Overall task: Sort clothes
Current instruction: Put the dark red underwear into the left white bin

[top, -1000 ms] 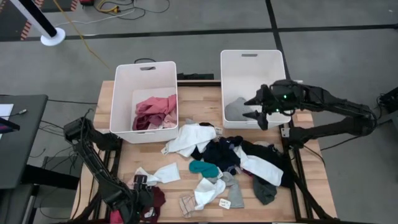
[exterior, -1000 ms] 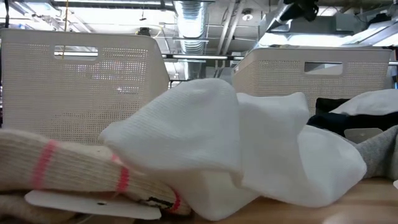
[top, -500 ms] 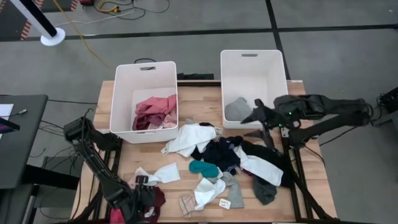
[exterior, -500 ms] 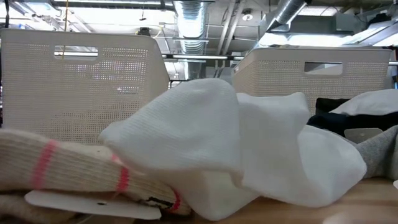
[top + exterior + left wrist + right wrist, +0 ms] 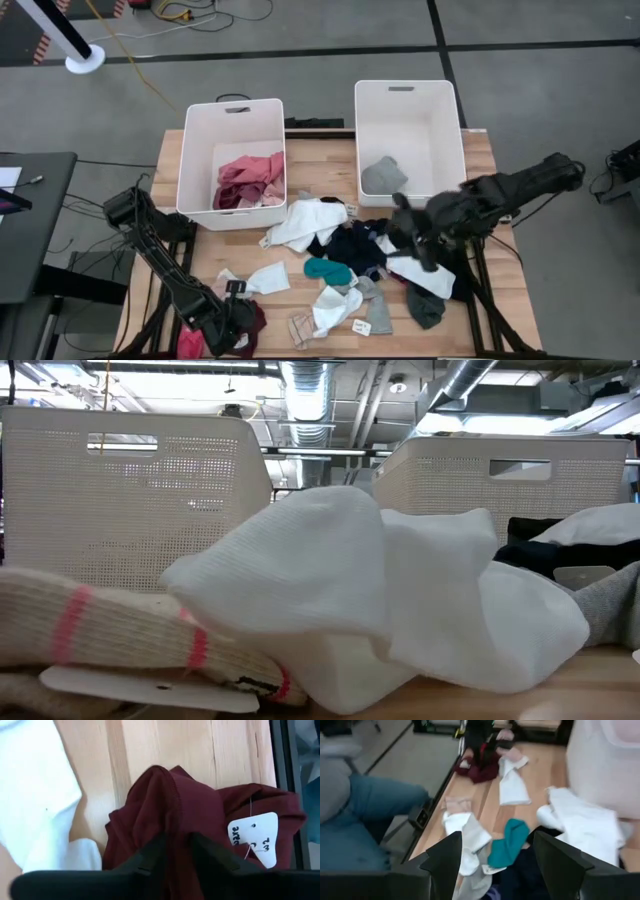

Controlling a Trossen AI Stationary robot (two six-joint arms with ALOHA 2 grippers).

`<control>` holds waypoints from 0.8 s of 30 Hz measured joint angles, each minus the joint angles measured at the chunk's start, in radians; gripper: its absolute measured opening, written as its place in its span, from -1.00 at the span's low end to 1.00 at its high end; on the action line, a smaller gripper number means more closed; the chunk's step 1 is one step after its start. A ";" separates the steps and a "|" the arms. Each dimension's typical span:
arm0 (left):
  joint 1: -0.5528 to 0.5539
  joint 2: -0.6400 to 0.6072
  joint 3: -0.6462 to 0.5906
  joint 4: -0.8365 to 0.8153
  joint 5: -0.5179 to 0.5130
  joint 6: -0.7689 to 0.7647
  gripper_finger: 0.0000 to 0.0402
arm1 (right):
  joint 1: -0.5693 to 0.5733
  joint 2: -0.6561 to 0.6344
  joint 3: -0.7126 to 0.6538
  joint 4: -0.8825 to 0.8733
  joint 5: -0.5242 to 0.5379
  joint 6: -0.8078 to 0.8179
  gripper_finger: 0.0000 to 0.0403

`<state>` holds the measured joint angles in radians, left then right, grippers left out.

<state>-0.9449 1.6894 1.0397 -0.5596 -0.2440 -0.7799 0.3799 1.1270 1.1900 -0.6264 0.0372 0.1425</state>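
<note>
Maroon cloth [image 5: 165, 810] at the tabletop's [image 5: 300, 300] near-left corner sits pinched in my left hand [image 5: 175, 845], right hand [image 5: 495, 852] spread over the pile [image 5: 370, 255]; bins [image 5: 232, 160] hold few, most unsorted.

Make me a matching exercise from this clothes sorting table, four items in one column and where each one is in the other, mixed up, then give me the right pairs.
Items:
1. pink clothes
2. grey garment
3. maroon garment
4. teal sock

Places:
A. between the fingers of the left gripper, at the table's near left corner
B. in the right bin
C. on the table, in the middle of the loose pile
D. in the left bin

Pairs: 1-D, 2-B, 3-A, 4-C

The right gripper hangs open over the pile.
</note>
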 joint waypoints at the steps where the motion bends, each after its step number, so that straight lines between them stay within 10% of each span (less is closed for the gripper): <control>1: 0.002 0.000 0.000 0.002 0.000 0.008 -0.60 | 0.010 0.024 0.000 0.004 0.000 0.000 0.31; 7: 0.005 0.000 0.000 0.009 -0.001 0.055 -0.96 | 0.074 0.170 0.000 0.077 0.000 0.000 0.31; 24: 0.045 0.000 0.000 0.054 -0.082 0.181 -1.00 | 0.157 0.510 0.000 0.369 -0.013 -0.003 0.28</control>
<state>-0.8999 1.6894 1.0397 -0.5053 -0.3264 -0.5985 0.5365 1.6373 1.1900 -0.2569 0.0237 0.1397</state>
